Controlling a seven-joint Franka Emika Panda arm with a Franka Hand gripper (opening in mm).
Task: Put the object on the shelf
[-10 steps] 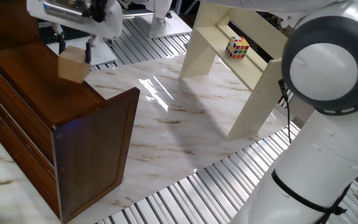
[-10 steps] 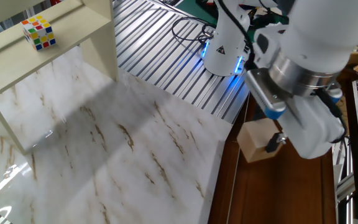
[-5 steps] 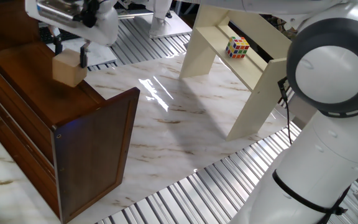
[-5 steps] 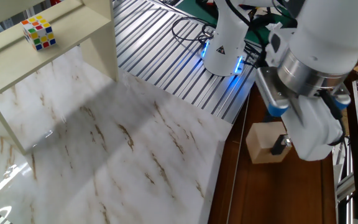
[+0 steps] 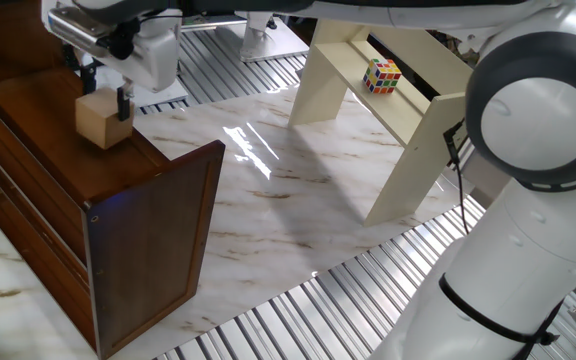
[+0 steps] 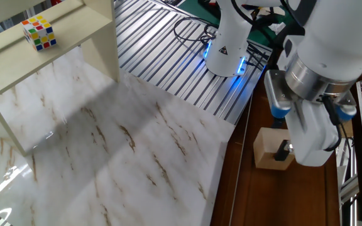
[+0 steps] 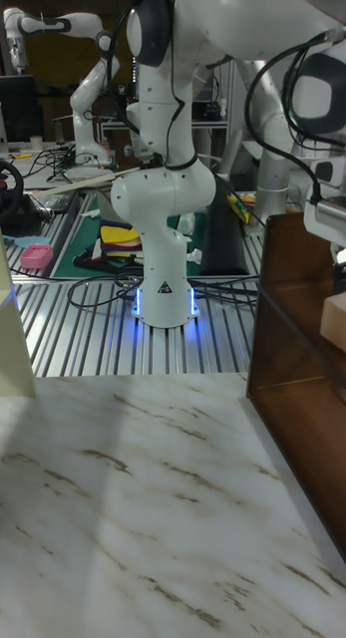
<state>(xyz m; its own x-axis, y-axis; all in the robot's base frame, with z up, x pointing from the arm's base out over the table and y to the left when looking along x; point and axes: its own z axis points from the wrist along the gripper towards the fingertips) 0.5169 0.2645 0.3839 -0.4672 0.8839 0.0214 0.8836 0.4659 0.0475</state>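
Observation:
The object, a plain light-tan wooden cube (image 5: 96, 121) (image 6: 269, 149) (image 7: 339, 322), sits low on the flat top of the shelf (image 5: 63, 150) (image 6: 263, 194) (image 7: 287, 339), a dark reddish-brown wooden unit. My gripper (image 5: 98, 95) (image 6: 280, 149) is shut on the cube from above, its black fingertips (image 5: 123, 103) pressed against the cube's sides. Whether the cube's underside touches the top is not clear. In the tall fixed view only the cube's edge and part of the gripper body show at the right border.
A cream-white slanted open shelf (image 5: 388, 110) (image 6: 49, 56) stands on the marble table (image 5: 288, 190) and carries a multicoloured Rubik's cube (image 5: 382, 75) (image 6: 39, 32). The arm's white base (image 6: 228, 44) (image 7: 165, 249) stands on ribbed metal behind the table.
The gripper has carried the cube further over the shelf top and lowered it, away from the shelf's front edge. The grip has stayed shut throughout.

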